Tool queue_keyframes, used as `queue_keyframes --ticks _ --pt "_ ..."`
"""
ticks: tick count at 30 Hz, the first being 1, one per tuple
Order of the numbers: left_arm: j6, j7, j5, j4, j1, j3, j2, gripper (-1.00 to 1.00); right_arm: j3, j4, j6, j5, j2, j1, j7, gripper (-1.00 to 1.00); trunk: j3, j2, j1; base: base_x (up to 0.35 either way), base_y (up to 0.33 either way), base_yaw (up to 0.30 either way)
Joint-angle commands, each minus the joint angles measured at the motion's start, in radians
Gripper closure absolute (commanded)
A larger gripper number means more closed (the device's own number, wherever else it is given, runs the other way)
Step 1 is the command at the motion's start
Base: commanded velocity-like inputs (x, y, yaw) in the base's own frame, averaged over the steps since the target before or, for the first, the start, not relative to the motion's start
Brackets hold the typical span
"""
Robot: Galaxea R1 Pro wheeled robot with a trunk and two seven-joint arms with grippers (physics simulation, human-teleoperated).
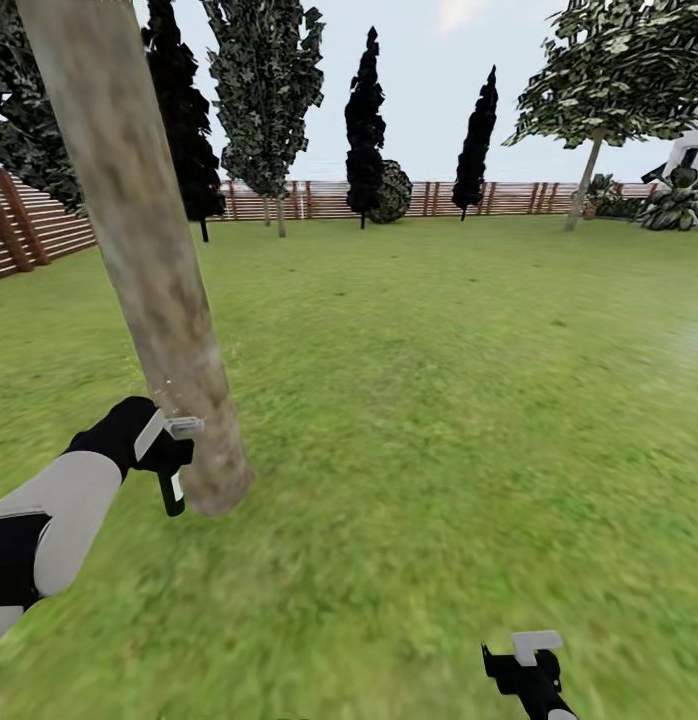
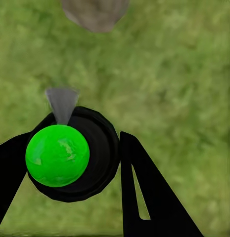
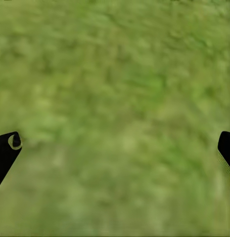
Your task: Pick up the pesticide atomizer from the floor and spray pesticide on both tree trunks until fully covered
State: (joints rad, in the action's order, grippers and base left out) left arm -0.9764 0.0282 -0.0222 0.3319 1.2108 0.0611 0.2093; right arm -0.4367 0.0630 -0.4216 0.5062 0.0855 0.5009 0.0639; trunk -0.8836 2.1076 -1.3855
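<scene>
My left gripper point(image 1: 165, 456) is shut on the pesticide atomizer point(image 1: 173, 487), a dark bottle with a light grey trigger head. It holds it just left of the base of a thick, pale mottled tree trunk point(image 1: 149, 270), nozzle toward the bark. In the left wrist view the atomizer point(image 2: 70, 153) sits between the black fingers point(image 2: 144, 197), its grey nozzle aimed at the trunk's foot point(image 2: 95, 12). A second pale-trunked tree point(image 1: 587, 185) stands far off at the right by the fence. My right gripper point(image 1: 529, 662) hangs open low over the grass point(image 3: 115, 98), holding nothing.
Green lawn point(image 1: 439, 400) spreads ahead and to the right. A red-brown slat fence point(image 1: 319, 200) runs along the back and left. Dark narrow cypress-like trees point(image 1: 365, 120) stand before it. Low broad-leaved plants point(image 1: 674, 205) and a white house corner lie at the far right.
</scene>
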Motion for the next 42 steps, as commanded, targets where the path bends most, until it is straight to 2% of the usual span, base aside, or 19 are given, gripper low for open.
queue_keyframes --ticks 1,18,36,42 --pt "-0.005 0.002 -0.004 0.001 0.001 0.006 -0.001 1.00 -0.005 -0.002 -0.003 0.011 0.000 0.001 0.005 -1.00 -0.001 0.000 0.000 0.000 -0.274 0.264" --pt "-0.010 0.001 -0.005 0.001 0.001 0.005 0.000 1.00 -0.005 -0.002 -0.003 0.010 0.000 0.001 0.005 -1.00 -0.001 0.000 0.000 0.095 -0.255 0.269" --pt "-0.010 -0.001 -0.005 0.001 0.001 0.006 -0.002 1.00 -0.005 -0.002 -0.003 0.009 0.000 0.001 0.005 -1.00 -0.001 0.000 0.000 -0.006 -0.275 0.010" --pt "-0.016 -0.001 -0.005 0.001 0.007 0.002 -0.003 1.00 -0.005 -0.002 -0.003 0.010 0.000 0.001 0.005 -1.00 -0.001 0.000 0.000 -0.046 -0.276 0.211"
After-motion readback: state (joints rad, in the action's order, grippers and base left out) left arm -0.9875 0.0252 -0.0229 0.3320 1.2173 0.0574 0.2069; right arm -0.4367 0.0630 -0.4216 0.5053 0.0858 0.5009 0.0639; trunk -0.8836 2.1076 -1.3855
